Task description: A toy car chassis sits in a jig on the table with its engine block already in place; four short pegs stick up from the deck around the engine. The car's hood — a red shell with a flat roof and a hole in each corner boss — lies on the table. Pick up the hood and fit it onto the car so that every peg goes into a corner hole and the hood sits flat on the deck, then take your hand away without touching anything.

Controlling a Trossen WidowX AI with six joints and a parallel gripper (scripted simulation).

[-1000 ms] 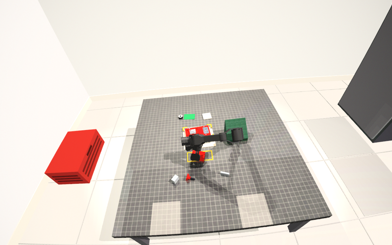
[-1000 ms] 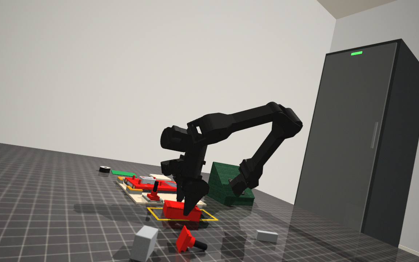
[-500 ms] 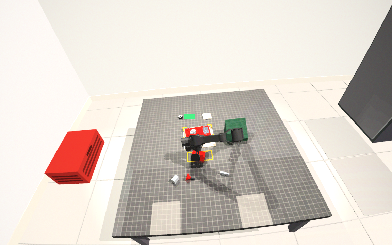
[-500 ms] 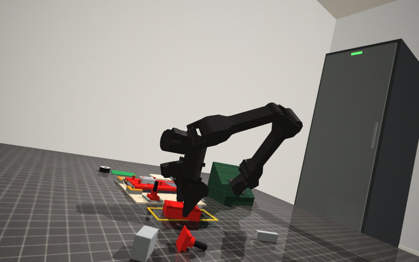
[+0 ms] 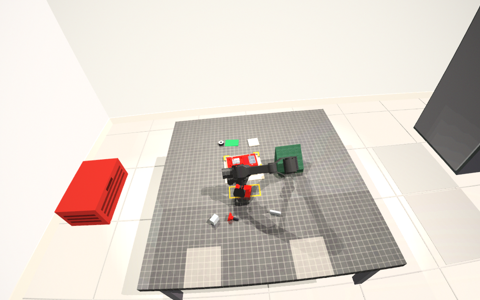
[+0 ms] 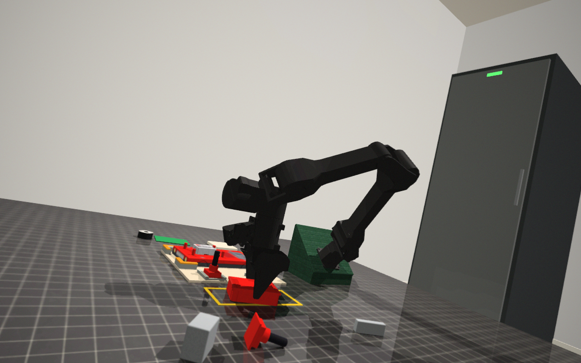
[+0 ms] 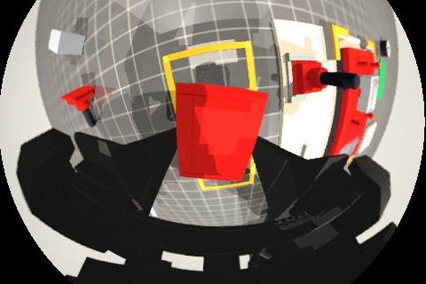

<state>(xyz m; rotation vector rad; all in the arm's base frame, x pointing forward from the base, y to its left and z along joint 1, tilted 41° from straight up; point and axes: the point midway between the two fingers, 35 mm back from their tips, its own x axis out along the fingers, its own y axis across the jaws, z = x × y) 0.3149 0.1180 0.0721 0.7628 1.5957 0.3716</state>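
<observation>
The red hood [image 5: 248, 191] [image 6: 238, 292] [image 7: 217, 142] rests roof up on the table, inside a yellow outline [image 5: 260, 190] [image 6: 211, 296] [image 7: 251, 67]. My gripper [image 6: 253, 285] [image 7: 216, 135] points down and is shut on the hood, one finger on each long side. The red chassis [image 6: 186, 255] [image 7: 348, 98] sits in the cream jig [image 6: 193, 274] [image 7: 306, 130] beyond it, partly covered by my arm in the top view. The pale engine block [image 5: 236, 160] [image 6: 204, 249] [image 7: 368, 93] is on its deck. Some red pegs stand by the engine; not all show. The hood's corner holes cannot be made out.
A red part with an upright black handle [image 6: 216, 259] [image 7: 339, 80] stands on the jig's near side. Another red handled part [image 5: 230, 217] [image 6: 254, 331], a grey block [image 5: 213, 219] and a grey bar [image 5: 275, 212] lie nearer. A green wedge block [image 5: 288, 151] stands right.
</observation>
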